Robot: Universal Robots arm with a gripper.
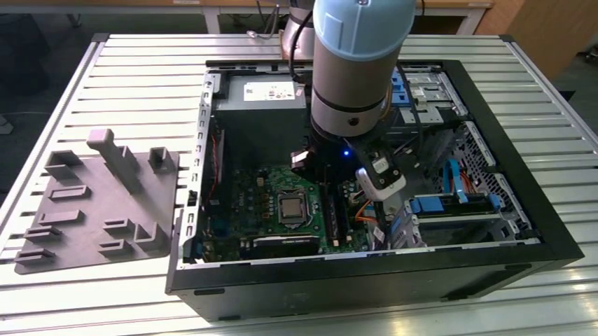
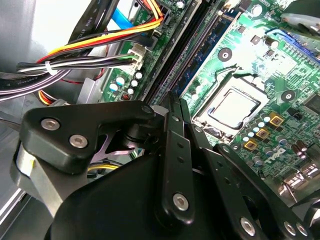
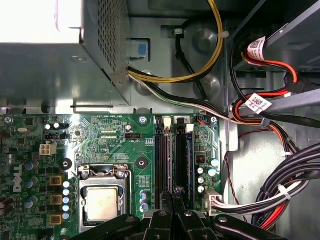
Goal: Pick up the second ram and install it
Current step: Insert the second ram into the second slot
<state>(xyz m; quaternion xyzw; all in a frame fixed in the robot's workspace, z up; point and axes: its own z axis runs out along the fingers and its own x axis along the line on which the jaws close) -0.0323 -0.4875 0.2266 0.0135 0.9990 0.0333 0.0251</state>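
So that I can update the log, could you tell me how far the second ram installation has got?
Done: the gripper is inside the open case, directly over the motherboard's memory slots. In hand: work at those slots. Left: I cannot tell whether the second ram is gripped or seated, so seating is unconfirmed.

Dell logo readable, small white print on motherboard point(image 3: 115, 135), cable tags point(image 3: 257, 104) illegible

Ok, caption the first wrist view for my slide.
Gripper poised over the motherboard's memory slots, beside the processor socket.
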